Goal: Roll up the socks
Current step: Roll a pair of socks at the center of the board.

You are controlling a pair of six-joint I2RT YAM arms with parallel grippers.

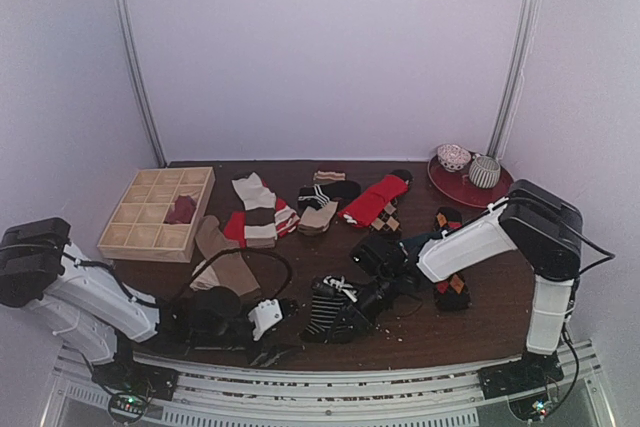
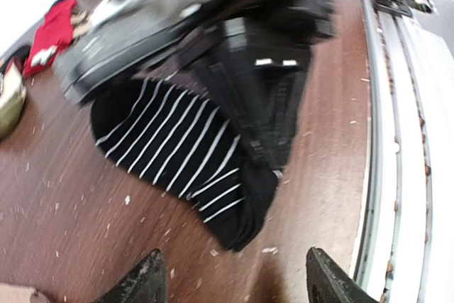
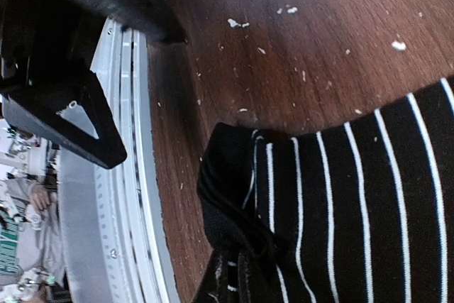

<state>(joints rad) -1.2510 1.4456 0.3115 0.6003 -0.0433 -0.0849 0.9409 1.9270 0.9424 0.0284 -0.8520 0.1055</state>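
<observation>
A black-and-white striped sock (image 1: 328,319) lies near the table's front edge, partly bunched. My right gripper (image 1: 345,309) reaches in from the right and is shut on the sock's black end; in the right wrist view its fingers (image 3: 237,285) pinch the folded black fabric (image 3: 241,204). My left gripper (image 1: 284,330) is open and empty just left of the sock. In the left wrist view its fingertips (image 2: 145,285) stand wide apart, a little short of the sock's end (image 2: 177,143). Tan (image 1: 224,261), red-and-cream striped (image 1: 260,212), red (image 1: 376,199) and argyle (image 1: 452,289) socks lie behind.
A wooden compartment box (image 1: 140,232) at the back left holds a dark red sock (image 1: 181,210). A red plate (image 1: 452,187) with two rolled bundles sits at the back right. The metal rail (image 2: 397,125) runs along the table's front edge, close to the sock.
</observation>
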